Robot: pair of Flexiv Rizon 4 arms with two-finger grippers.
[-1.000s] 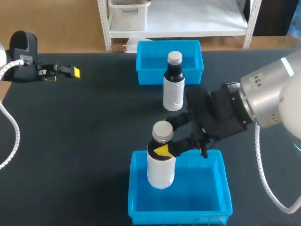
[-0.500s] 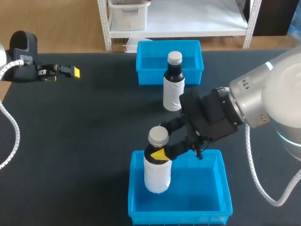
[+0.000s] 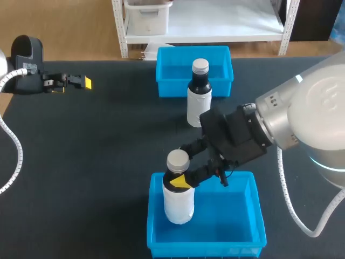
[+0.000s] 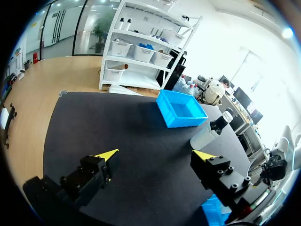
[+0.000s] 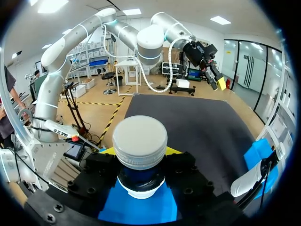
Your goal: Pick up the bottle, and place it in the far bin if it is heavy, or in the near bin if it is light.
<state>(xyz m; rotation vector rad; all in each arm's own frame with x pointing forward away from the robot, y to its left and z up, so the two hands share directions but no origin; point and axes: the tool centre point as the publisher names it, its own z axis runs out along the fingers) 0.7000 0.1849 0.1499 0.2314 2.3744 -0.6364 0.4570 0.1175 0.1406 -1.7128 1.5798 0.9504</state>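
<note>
The dark surface (image 3: 108, 140) carries two blue bins, and the right arm (image 3: 307, 124) comes in over it toward the near bin (image 3: 237, 232). The far bin (image 3: 172, 81) sits at the back edge, with a second bottle (image 3: 198, 100) standing upright just in front of it. The white bottle (image 3: 178, 199) is upright in the near bin's left rear corner; whether its base touches the floor cannot be told. The right tool (image 3: 181, 166) is clamped on its dark neck, just under the grey cap. Only one yellow tip shows from the head view, while the right wrist view shows both beside the neck and blue bin beneath. The left tool (image 3: 81, 82) hangs over the far left edge, well apart; its fingers stand wide apart in the left wrist view.
</note>
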